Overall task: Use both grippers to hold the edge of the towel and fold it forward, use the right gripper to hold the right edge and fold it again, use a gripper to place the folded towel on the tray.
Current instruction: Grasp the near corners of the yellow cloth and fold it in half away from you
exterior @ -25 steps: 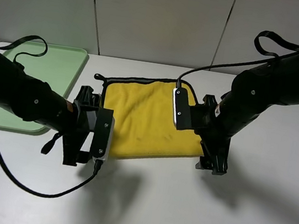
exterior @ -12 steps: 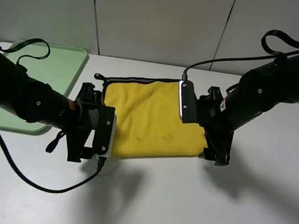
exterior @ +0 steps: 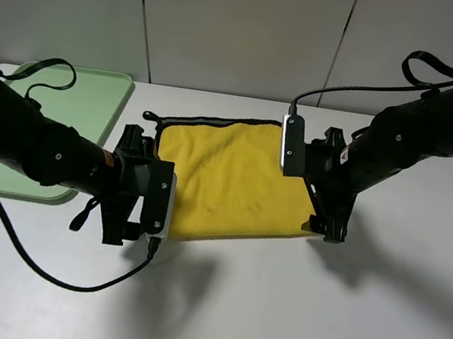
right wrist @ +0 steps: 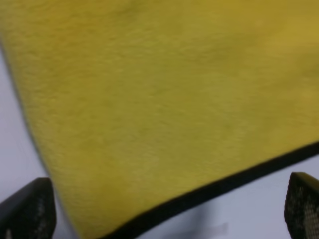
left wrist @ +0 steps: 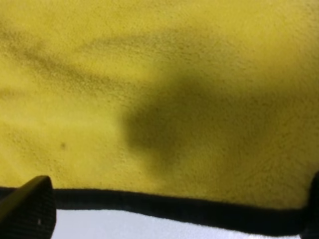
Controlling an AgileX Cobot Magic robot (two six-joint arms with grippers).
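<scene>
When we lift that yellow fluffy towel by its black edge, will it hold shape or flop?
Probably flops: the yellow fluffy towel lies flat with soft creases and a wavy far border, so it should drape between grips. Its fleecy pile looks grippy rather than slippery.

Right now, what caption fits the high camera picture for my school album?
Left pincer and right pincer, both open, flank the yellow towel; the green tray sits off to the left.
</scene>
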